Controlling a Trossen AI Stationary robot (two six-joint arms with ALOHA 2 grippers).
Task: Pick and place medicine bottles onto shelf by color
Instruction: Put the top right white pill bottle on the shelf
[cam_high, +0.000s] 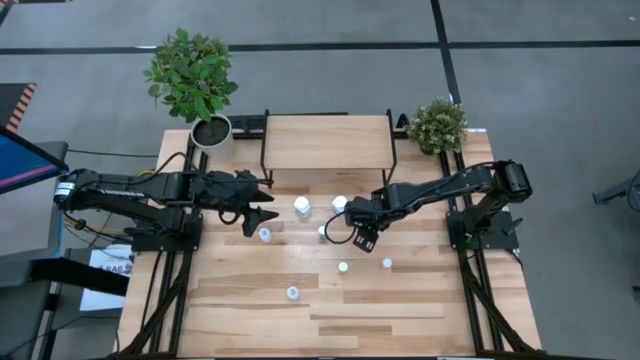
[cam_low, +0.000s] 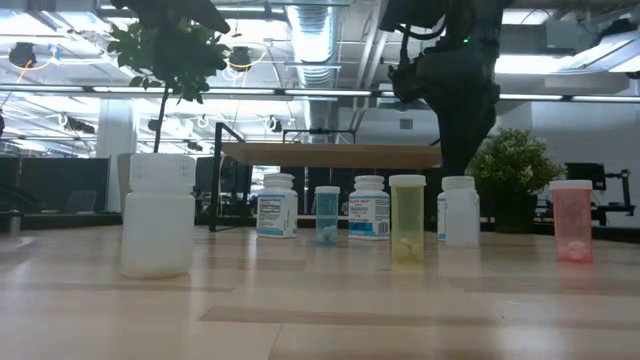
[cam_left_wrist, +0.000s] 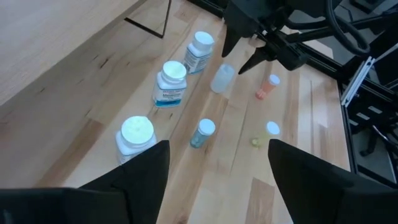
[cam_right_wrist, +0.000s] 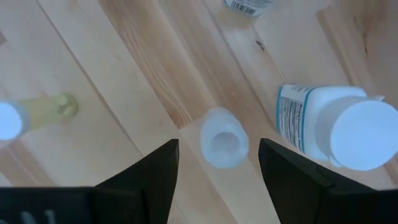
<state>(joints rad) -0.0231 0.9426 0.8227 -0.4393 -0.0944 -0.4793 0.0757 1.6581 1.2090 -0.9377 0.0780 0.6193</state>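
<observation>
**Both grippers open above bottles still standing on the table, shelf bare**

Nearest the front edge of the table (cam_high: 400, 320) stands a plain white bottle (cam_high: 292, 293), alone and well apart from the rest; in the low view it looms large at the left (cam_low: 158, 215). Farther in, right of centre, a yellow-tinted bottle (cam_high: 343, 267) and an orange-tinted bottle (cam_high: 387, 263) stand near each other but apart.

Beyond those, the left gripper (cam_high: 262, 222) hangs with its fingers spread wide and nothing between them; a small pale-blue bottle (cam_high: 264, 235) stands just beside its tips, on the near side. The left wrist view shows another, blue-tinted bottle (cam_left_wrist: 202, 133) upright past the open fingers (cam_left_wrist: 146, 163).

To the right, the right gripper (cam_high: 362, 238) is also open and holds nothing. Its wrist view looks straight down on a small translucent bottle (cam_right_wrist: 222, 137) that stands on the wood between the two fingers (cam_right_wrist: 152, 168); I cannot tell whether either finger touches it. In the high view this bottle (cam_high: 323, 232) is hidden under the gripper.

A little farther back, two larger white bottles with bluish labels (cam_high: 302, 208) (cam_high: 340, 204) stand side by side between the two arms.

At the far side stands the shelf (cam_high: 327, 141), a low light-wood board on black legs. A leafy plant in a white pot (cam_high: 211, 131) sits at its left, a smaller bushy plant (cam_high: 437, 126) at its right.
</observation>
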